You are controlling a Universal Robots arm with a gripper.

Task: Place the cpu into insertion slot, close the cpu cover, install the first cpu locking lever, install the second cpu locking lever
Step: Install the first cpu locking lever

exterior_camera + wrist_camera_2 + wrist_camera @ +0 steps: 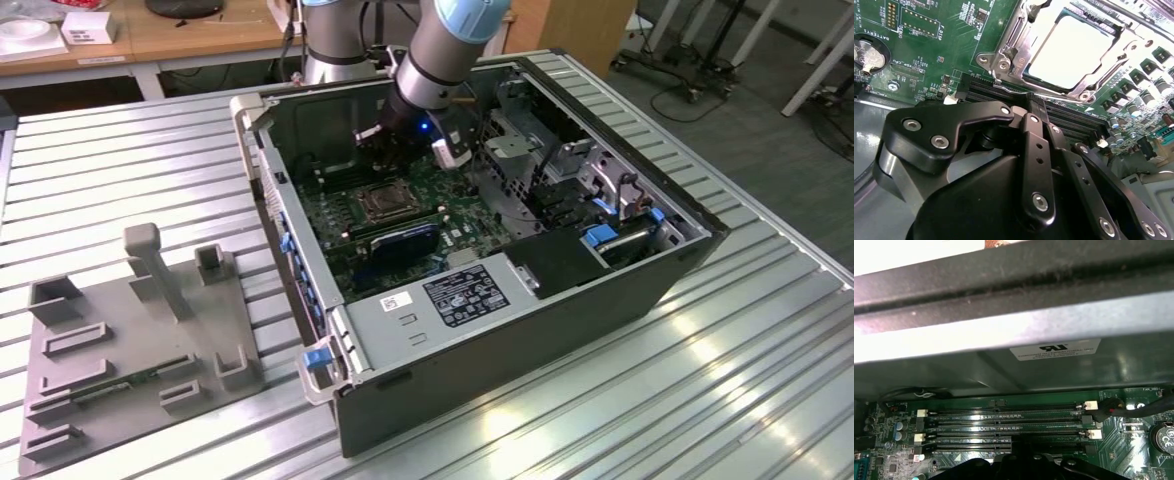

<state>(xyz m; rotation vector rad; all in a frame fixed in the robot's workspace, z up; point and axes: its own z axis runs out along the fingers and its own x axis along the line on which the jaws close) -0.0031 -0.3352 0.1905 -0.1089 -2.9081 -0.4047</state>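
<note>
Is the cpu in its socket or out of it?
In. In the second wrist view the cpu lies flat on the green board, with the cpu cover down around its edges.

- The computer case [534, 300] is set on the tabletop [134, 170], with a fixture block [134, 340] at the exterior view's left.
- The cpu [1074, 50] is seated in the insertion slot [380, 203], framed by the cpu cover [1016, 47].
- The memory slots [1004, 417] are laid between that slot and the tool [1035, 100].
</note>
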